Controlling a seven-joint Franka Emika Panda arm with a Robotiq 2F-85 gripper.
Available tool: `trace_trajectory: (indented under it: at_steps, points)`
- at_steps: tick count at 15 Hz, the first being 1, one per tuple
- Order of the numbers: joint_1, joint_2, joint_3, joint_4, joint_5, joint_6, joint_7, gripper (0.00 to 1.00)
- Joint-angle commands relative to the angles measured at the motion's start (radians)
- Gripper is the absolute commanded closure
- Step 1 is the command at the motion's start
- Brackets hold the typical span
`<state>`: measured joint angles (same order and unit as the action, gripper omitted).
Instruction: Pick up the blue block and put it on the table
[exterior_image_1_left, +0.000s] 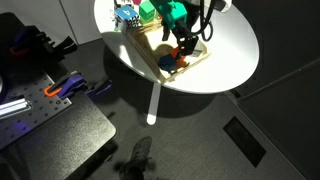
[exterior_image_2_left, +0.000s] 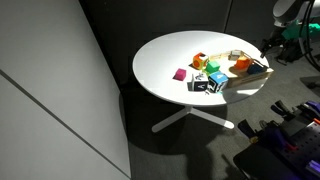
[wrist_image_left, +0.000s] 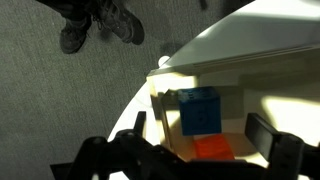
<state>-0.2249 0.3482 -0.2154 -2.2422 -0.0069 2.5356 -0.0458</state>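
The blue block is a plain blue cube inside a shallow wooden tray, with an orange block right next to it. My gripper is open above them, one dark finger on each side of the two blocks, holding nothing. In an exterior view the gripper hangs over the tray on the round white table, and the blue block lies at the tray's near end. In an exterior view the table shows fully; the blue block is visible in the tray there.
Other blocks stand on the table beside the tray: a green one, a pink one, an orange one and a blue-and-white speckled object. A dark perforated workbench with orange clamps stands beside the table. The floor is grey carpet.
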Motion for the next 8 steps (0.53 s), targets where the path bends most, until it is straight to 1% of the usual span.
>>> trace_trajectory:
  at_steps: [1,8]
  points:
    - [-0.014,0.070,0.003,0.051,-0.011,0.018,-0.018,0.00]
    - [-0.024,0.166,0.018,0.082,-0.001,0.089,-0.028,0.00]
